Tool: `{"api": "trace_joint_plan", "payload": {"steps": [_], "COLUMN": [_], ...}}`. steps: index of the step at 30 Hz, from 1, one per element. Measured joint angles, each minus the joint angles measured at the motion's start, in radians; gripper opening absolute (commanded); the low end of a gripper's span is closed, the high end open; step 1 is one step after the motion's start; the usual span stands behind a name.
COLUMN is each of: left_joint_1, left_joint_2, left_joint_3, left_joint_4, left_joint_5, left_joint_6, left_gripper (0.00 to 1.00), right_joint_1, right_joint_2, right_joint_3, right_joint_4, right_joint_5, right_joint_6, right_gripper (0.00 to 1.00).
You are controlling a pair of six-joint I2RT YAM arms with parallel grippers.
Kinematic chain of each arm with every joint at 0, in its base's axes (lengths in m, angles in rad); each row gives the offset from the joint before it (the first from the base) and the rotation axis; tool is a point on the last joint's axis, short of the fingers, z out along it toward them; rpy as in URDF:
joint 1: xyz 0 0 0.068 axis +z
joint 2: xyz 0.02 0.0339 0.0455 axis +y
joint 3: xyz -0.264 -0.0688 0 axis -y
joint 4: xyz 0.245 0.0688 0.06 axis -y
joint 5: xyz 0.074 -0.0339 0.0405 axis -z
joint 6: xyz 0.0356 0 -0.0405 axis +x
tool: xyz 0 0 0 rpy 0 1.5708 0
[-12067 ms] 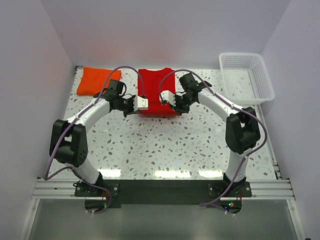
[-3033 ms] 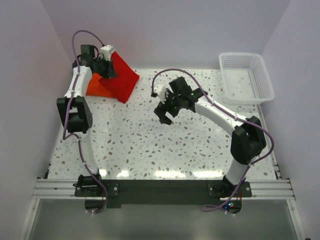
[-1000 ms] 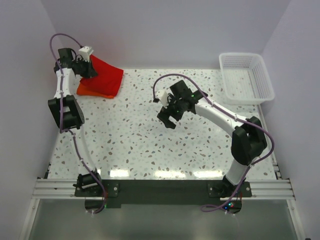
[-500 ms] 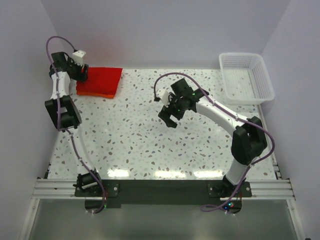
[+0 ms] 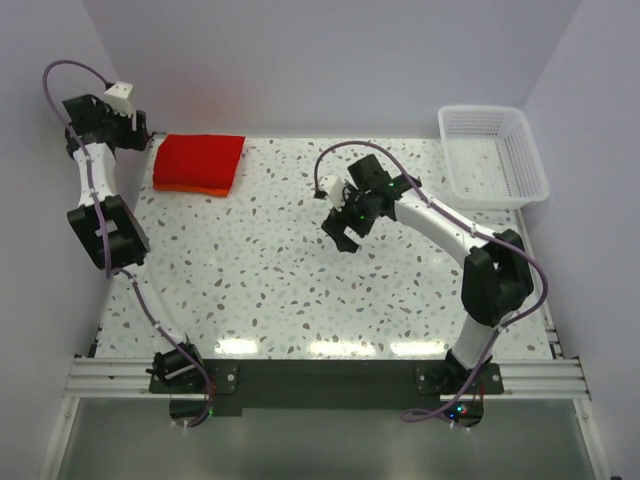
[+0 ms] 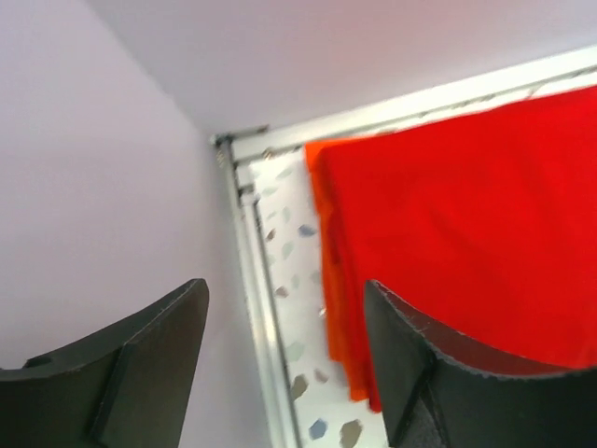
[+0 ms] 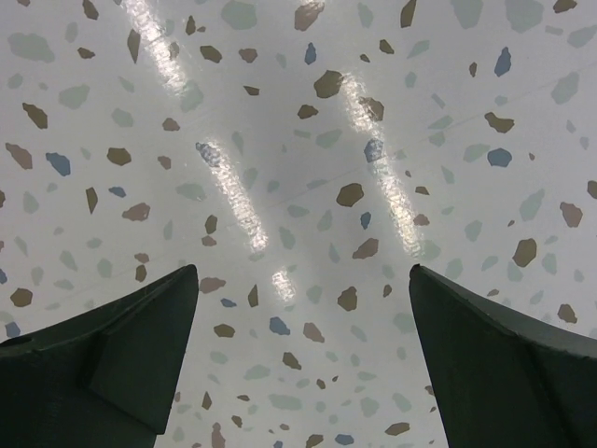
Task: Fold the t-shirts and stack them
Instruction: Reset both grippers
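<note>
Red t-shirt [image 5: 200,158]: folded into a flat rectangle in the far-left corner of the worktop [image 5: 300,290], lying on top of the other shirt.
Orange t-shirt [image 5: 186,187]: underneath and touching the red one. Only a thin strip shows along the red one's near edge and left side.
Stack axis: the long side runs left-right, roughly parallel to the far edge.
Left gripper [image 6: 284,373]: jaws standing apart with nothing between them, so it holds nothing. It is raised by the left wall, above and just left of the stack.
Right gripper [image 7: 298,373]: spread as wide as it goes and empty, hovering over bare speckled worktop around the middle.
Key relation: the stack lies to the right of the left gripper and below it. It is well off to the far left of the right gripper, so the left arm is much the nearer.
Basket [image 5: 495,155]: white lattice, far-right corner, well apart from the shirts.
Step, my guess: both shirts look folded and piled, so the task is about finished. What is left is probably only moving the left arm away.
Next move needs: any squaring-up of the pile would fall to the left arm, coming down onto the left end of the stack.
Risk: the orange edge peeks out, so the pile is not perfectly aligned. A low pass could drag the red layer.
</note>
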Motion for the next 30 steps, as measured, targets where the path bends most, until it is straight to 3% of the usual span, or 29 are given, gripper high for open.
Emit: {"api": "trace_joint_plan", "payload": {"steps": [4,7,12,18,21,27,30], "left_joint_1": [-0.029,-0.067,-0.116,-0.101,-0.080,-0.060,-0.058], "left_joint_2": [-0.026,-0.026,0.000,0.008,0.013,-0.005,-0.044], "left_joint_3": [-0.004,-0.020,-0.079,-0.260,-0.306,-0.352,-0.361], "left_joint_4": [0.029,0.047,0.069,0.096,0.097,0.125,0.101], "left_joint_5": [0.075,0.089,0.057,-0.091,-0.145,-0.179,-0.183], "left_joint_6": [-0.066,-0.104,-0.156,-0.156,-0.155,-0.153,-0.148], "left_gripper": [0.49,0.41,0.35,0.34,0.37,0.58,0.84], "right_joint_1": [-0.019,-0.021,-0.021,-0.027,-0.029,-0.034,-0.036], "right_joint_2": [0.026,0.035,0.035,0.035,0.035,0.035,0.034], "right_joint_3": [0.000,0.001,0.008,0.011,0.011,0.011,0.011], "right_joint_4": [-0.001,-0.001,-0.004,-0.012,-0.016,-0.020,-0.020], "right_joint_5": [-0.003,-0.006,-0.014,-0.020,-0.021,-0.020,-0.020], "right_joint_6": [0.004,0.005,0.005,0.005,0.004,0.003,0.003], "right_gripper": [0.99,0.99,0.99,0.99,0.99,0.99,0.99]}}
